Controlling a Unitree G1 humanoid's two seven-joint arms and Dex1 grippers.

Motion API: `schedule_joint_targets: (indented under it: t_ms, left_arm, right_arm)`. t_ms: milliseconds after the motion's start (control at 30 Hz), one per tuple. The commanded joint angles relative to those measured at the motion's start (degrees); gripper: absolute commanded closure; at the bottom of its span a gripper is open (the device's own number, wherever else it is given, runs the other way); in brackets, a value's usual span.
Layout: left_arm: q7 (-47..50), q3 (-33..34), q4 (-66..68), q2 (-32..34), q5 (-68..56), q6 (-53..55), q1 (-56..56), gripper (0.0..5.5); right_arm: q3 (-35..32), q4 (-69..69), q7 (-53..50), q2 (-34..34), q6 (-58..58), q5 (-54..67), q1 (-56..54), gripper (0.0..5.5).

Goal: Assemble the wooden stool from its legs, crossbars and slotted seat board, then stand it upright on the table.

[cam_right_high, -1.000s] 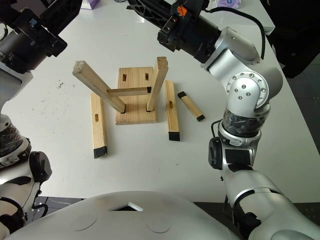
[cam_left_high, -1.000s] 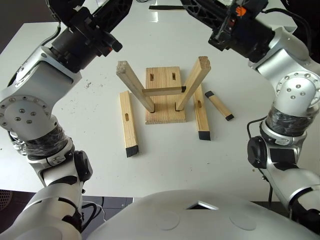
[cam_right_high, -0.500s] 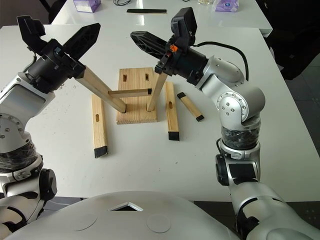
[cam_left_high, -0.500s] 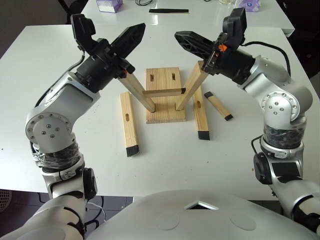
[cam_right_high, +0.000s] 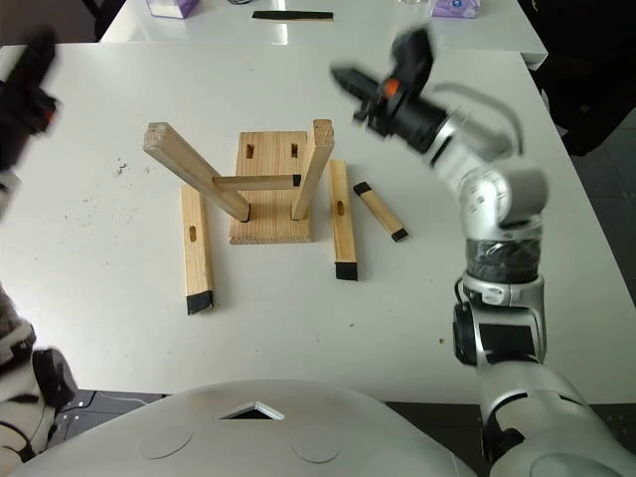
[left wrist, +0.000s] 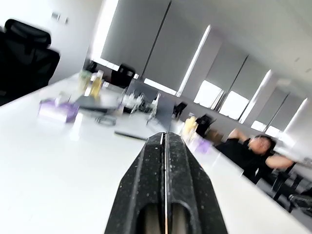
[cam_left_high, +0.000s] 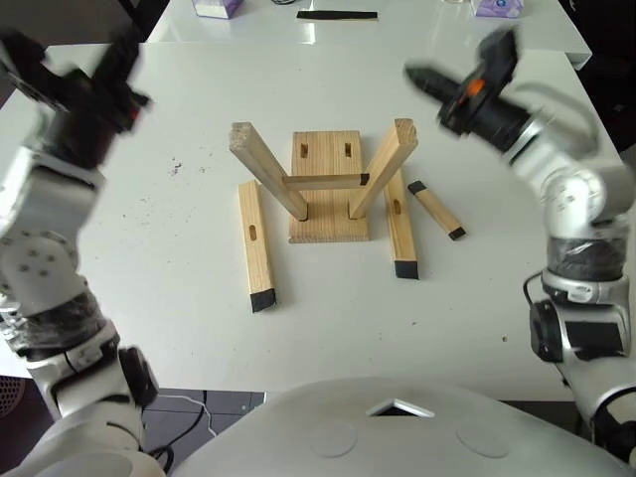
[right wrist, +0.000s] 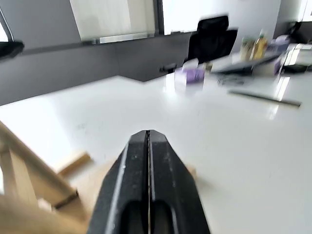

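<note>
Surface: a white table (cam_left_high: pixel 328 328) is shown carrying all the stool parts in its middle; dark specks (cam_left_high: pixel 177 167) are scattered left of them.
Room: a second white table (cam_left_high: pixel 417 22) stands behind, bearing a purple box (cam_left_high: pixel 217 8) and a dark flat strip (cam_left_high: pixel 336 15); tall shaded windows and black office chairs are seen in the wrist views.
Left gripper (left wrist: pixel 165 135): held high over the table's far left part, well apart from the wood; its fingers are pressed together.
Loose left leg (cam_left_high: pixel 255 243): laid flat, slot upward, just beside the seat board.
Seat board (cam_left_high: pixel 328 189): laid flat at the centre, two slots open at its far end.
Standing legs: a left-leaning leg (cam_left_high: pixel 266 169) and a right-leaning leg (cam_left_high: pixel 383 167) are seated in the board's near slots and joined by a crossbar (cam_left_high: pixel 323 181).
Loose right leg (cam_left_high: pixel 399 231): laid flat against the board's right side.
Short crossbar (cam_left_high: pixel 435 210): laid flat, near the loose right leg.
Right gripper (cam_left_high: pixel 417 75): raised over the table beyond the right-leaning leg, apart from it; its fingers are closed on nothing.
Edges and margins: broad bands of bare tabletop are seen between the parts and the left, right and near edges.
</note>
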Motion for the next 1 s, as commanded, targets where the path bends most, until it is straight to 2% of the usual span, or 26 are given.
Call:
schedule_joint_targets:
  t_ms: [33, 233, 467, 700, 1000]
  left_arm:
    - [-11.7, -9.3, -3.8, 4.8, 10.2, -1.5, 9.2, 5.5]
    - [-19.5, -11.5, -9.1, 7.8, 13.1, 0.9, 15.2, 5.5]
    - [-19.9, -20.3, -8.8, 3.2, 20.2, -1.6, 13.6, 5.5]
    - [-17.1, -21.3, -11.4, -1.9, 23.4, -3.9, 18.9, 5.5]
    - [-15.6, -23.0, -8.6, -6.3, 27.5, -4.5, 15.6, 5.5]
  right_arm:
    - [7.6, 3.4, 7.9, -2.9, -8.6, -8.0, 4.2, 5.49]
    - [9.4, 4.4, 9.6, -0.8, -11.9, -11.4, 6.4, 5.49]
    - [10.9, 12.7, 11.9, 3.1, -15.3, -14.8, 0.7, 5.49]
    - [9.3, 15.7, 18.7, 1.7, -15.4, -14.5, -4.5, 5.49]
    - [9.7, 10.2, 25.9, 4.0, -10.6, -9.2, -6.7, 5.49]
